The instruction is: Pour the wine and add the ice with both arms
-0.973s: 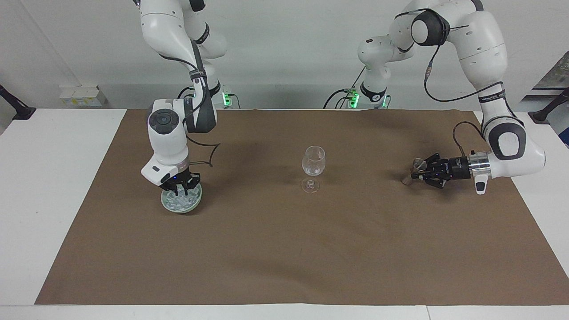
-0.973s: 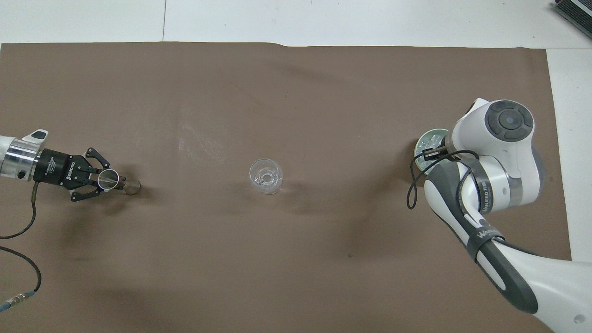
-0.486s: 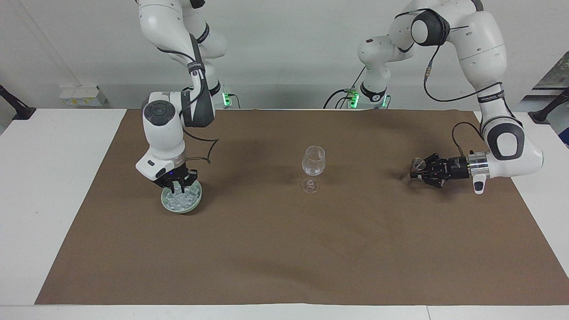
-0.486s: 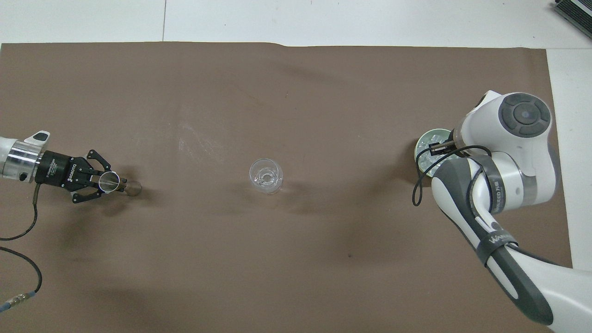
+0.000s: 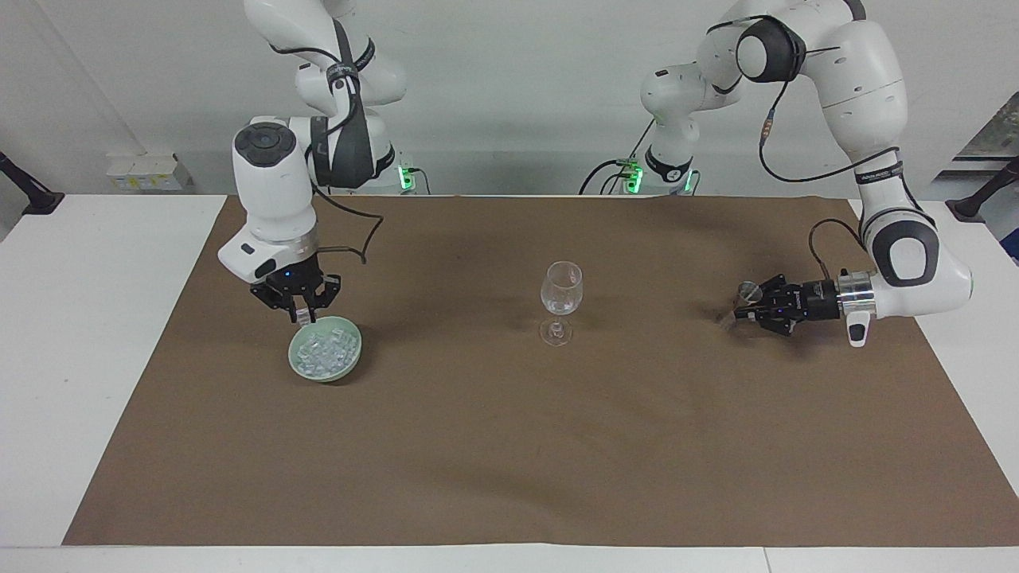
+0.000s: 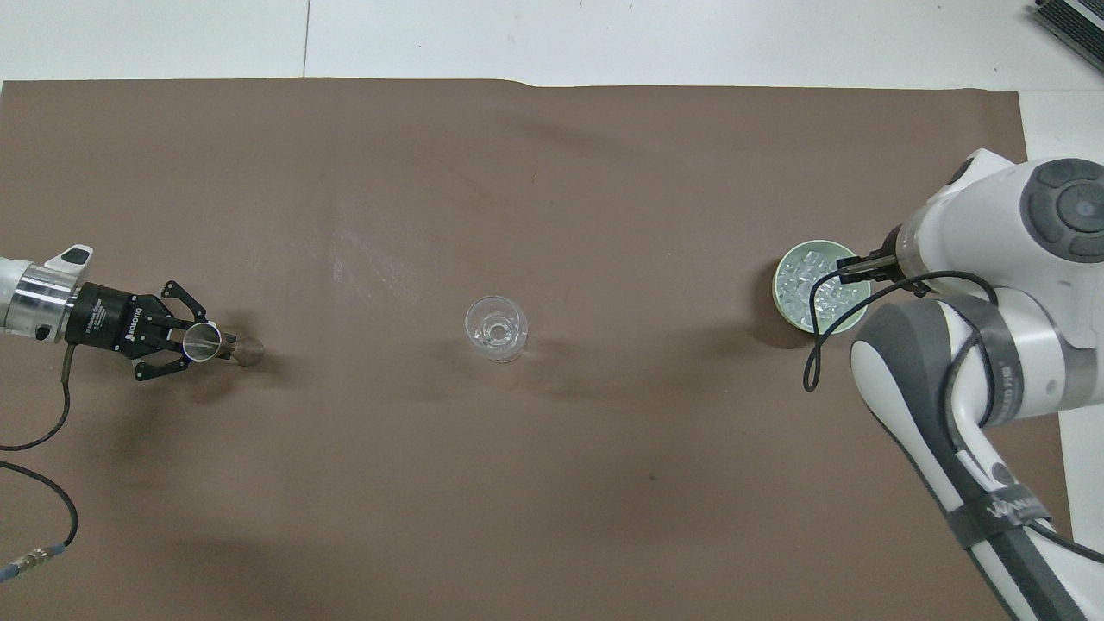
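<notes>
The right hand [image 5: 302,317] is grasping one ice cube [image 5: 303,318] over the bowl [image 5: 325,348]; carry it level to the wine glass [image 5: 561,298]. The left hand [image 5: 747,305] is clenching a small cup [image 5: 747,294]

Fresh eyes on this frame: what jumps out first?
The right gripper hangs just over the green bowl of ice at the right arm's end, pinching what looks like one cube. The empty wine glass stands alone mid-mat. At the left arm's end, the left gripper clamps a small clear glass, standing upright on the table.
</notes>
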### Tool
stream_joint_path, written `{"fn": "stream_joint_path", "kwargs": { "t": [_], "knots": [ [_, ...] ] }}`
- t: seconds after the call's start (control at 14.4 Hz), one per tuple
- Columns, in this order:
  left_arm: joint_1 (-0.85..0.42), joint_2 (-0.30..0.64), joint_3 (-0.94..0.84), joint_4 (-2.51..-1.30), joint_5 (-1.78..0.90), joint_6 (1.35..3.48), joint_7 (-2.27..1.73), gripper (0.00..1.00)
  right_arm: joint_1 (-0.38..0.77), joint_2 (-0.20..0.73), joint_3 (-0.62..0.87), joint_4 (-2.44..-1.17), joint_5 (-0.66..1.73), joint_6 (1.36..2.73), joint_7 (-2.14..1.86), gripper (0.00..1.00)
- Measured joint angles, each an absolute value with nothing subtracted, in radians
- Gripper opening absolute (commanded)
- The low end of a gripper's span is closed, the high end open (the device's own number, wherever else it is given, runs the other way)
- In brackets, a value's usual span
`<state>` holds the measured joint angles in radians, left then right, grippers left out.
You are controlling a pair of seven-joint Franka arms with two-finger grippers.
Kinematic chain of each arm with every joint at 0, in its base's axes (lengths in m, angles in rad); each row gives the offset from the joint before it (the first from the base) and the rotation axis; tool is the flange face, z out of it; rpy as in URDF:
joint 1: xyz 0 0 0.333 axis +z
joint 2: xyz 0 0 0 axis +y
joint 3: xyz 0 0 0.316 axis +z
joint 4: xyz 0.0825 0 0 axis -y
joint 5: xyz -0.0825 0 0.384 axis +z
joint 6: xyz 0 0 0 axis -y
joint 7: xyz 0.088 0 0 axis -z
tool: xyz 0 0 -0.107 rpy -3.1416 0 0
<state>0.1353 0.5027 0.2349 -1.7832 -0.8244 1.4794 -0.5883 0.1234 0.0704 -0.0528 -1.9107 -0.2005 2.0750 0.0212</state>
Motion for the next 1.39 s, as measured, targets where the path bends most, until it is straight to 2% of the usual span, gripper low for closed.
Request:
{"fn": "stream_joint_path", "kwargs": {
  "t": [0.21,0.49,0.76,1.11,1.39],
  "knots": [
    [0.136,0.503,0.235,-1.784,-0.824,1.479,-0.582,0.39,0.125,0.003,-0.046,-1.89,-0.168,2.005,0.022,0.0],
    [0.136,0.503,0.236,-1.785,-0.824,1.479,-0.581,0.63,0.125,-0.087,-0.045,-1.857,-0.138,1.885,0.022,0.0],
    [0.136,0.503,0.238,-1.785,-0.823,1.479,-0.58,0.99,0.124,-0.108,-0.047,-1.808,-0.097,1.822,0.022,0.0],
    [0.136,0.504,0.238,-1.759,-0.745,1.479,-0.574,1.0,0.128,-0.101,-0.001,-1.792,-0.06,1.817,0.104,0.0],
    [0.142,0.515,0.243,-1.689,-0.675,1.433,-0.571,1.0,0.138,-0.095,0.091,-1.758,-0.035,1.804,0.236,0.0]
  ]
}}
